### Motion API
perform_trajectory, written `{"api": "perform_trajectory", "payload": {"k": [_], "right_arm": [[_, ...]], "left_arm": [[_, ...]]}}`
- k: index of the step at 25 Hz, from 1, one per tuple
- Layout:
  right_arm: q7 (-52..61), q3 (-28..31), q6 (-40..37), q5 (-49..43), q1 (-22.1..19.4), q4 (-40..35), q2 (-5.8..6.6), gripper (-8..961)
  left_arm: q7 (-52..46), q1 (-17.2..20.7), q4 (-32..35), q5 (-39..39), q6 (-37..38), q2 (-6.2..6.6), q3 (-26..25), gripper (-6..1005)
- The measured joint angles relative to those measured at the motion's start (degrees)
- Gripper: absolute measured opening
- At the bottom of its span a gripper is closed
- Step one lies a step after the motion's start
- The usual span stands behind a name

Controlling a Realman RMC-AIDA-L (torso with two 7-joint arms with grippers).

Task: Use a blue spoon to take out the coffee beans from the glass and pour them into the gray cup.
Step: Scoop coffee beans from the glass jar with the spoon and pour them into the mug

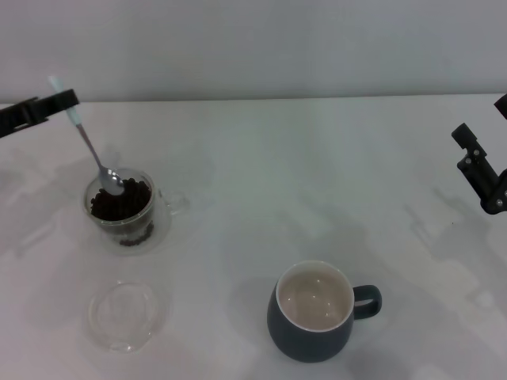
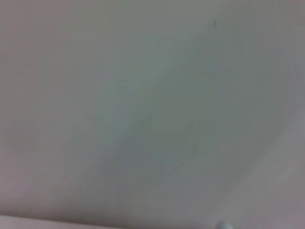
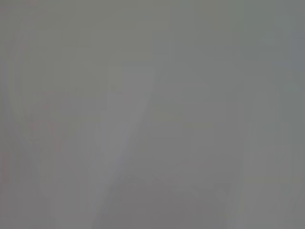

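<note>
In the head view my left gripper point(image 1: 65, 100) at the far left is shut on the pale blue handle of the blue spoon point(image 1: 89, 145). The spoon slants down and its metal bowl hangs just over the coffee beans point(image 1: 120, 201) that fill the glass point(image 1: 127, 212), a clear mug with its handle to the right. The gray cup point(image 1: 313, 311) stands at the front centre-right, cream inside and empty, handle to the right. My right gripper point(image 1: 479, 170) hangs at the far right edge, above the table and away from everything. Both wrist views show only blurred pale surface.
A shallow clear glass dish point(image 1: 125, 315) lies on the white table point(image 1: 261, 174) in front of the glass. The grey wall runs along the table's far edge.
</note>
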State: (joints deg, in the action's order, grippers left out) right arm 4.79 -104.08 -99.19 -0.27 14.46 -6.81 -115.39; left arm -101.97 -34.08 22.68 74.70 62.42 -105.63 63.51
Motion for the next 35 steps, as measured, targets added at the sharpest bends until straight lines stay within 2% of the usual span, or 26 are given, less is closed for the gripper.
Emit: {"api": "perform_trajectory", "payload": {"k": [6, 10, 17, 21, 26, 35], "right_arm": [[1.0, -0.5, 0.0, 0.0, 0.1, -0.1, 0.00, 579], [1.5, -0.6, 0.1, 0.0, 0.2, -0.1, 0.00, 579], [1.7, -0.6, 0.0, 0.0, 0.3, -0.5, 0.00, 580], [2.2, -0.6, 0.1, 0.0, 0.3, -0.8, 0.00, 580], [2.2, -0.6, 0.4, 0.1, 0.3, -0.8, 0.00, 580], [2.4, -0.6, 0.1, 0.1, 0.1, -0.8, 0.00, 580]], "left_arm": [[-1.9, -2.1, -0.4, 4.4, -2.5, -0.68, 0.0, 125], [-1.9, -2.1, -0.4, 4.8, -3.5, -1.07, 0.0, 125], [-1.4, -0.2, -0.3, 5.3, -5.5, -2.96, -0.3, 125], [-1.6, 0.9, -0.2, 4.4, -5.6, -3.37, -0.7, 125], [-3.2, 2.3, -0.5, 3.9, -5.1, -4.19, -3.7, 126], [-11.1, 5.3, -0.7, 3.4, -4.7, -5.00, -6.1, 126]]}}
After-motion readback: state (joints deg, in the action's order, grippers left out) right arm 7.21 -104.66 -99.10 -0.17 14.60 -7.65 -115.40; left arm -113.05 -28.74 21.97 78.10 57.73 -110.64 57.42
